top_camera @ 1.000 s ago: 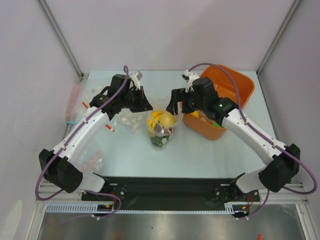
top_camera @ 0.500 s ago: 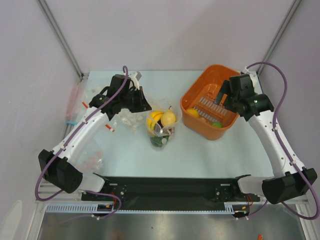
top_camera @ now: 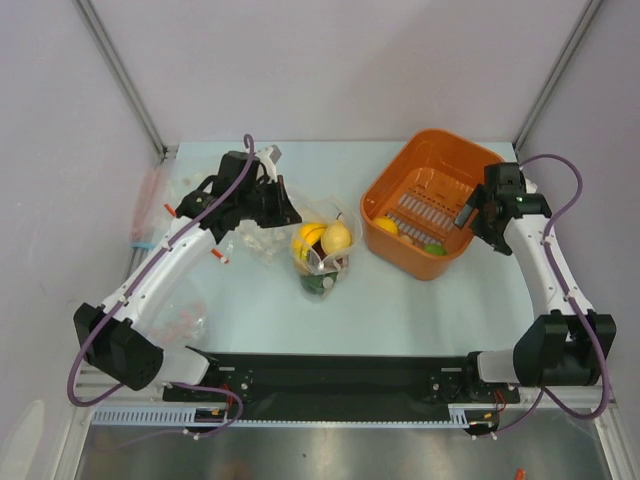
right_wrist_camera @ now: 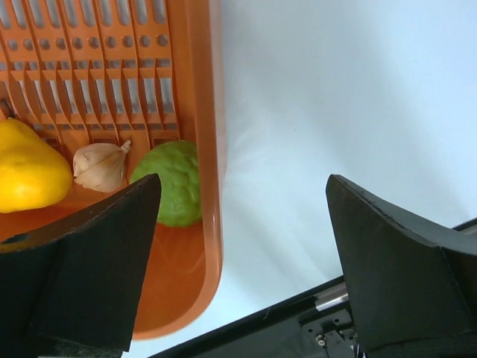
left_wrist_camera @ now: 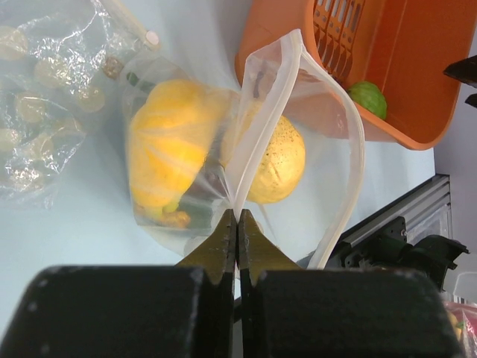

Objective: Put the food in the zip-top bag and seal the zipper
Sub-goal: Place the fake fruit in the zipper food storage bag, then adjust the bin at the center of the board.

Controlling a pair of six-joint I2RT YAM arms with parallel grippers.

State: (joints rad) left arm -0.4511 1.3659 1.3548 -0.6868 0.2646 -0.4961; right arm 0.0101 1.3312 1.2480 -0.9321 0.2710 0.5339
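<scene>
Several pieces of food already lay inside the zip-top bag (top_camera: 322, 262), which sat near the middle of the desk (top_camera: 400, 300), just left of the orange basket (top_camera: 430, 175). They were two yellow fruits, one of them a pear (top_camera: 337, 237), on top of something dark green that I could not name. The zipper (left_wrist_camera: 360, 149) gaped wide, not yet pressed. The left pincer (left_wrist_camera: 237, 220) was together, clamped on the bag's mouth edge and holding it up.

Three items were left in the basket: a yellow fruit (right_wrist_camera: 26, 168), perhaps a lemon or a pear, a pale garlic-like piece (right_wrist_camera: 100, 165) and a green lime (right_wrist_camera: 173, 183). The task looked roughly half done, with those to load and the seal to make.

The right pincer (right_wrist_camera: 240, 186), jaws wide apart and holding nothing, hung over the basket's right rim. A second earlier it had been at the bag's mouth. Since then it had swung out across the basket, while the left arm and the bag had hardly shifted.
</scene>
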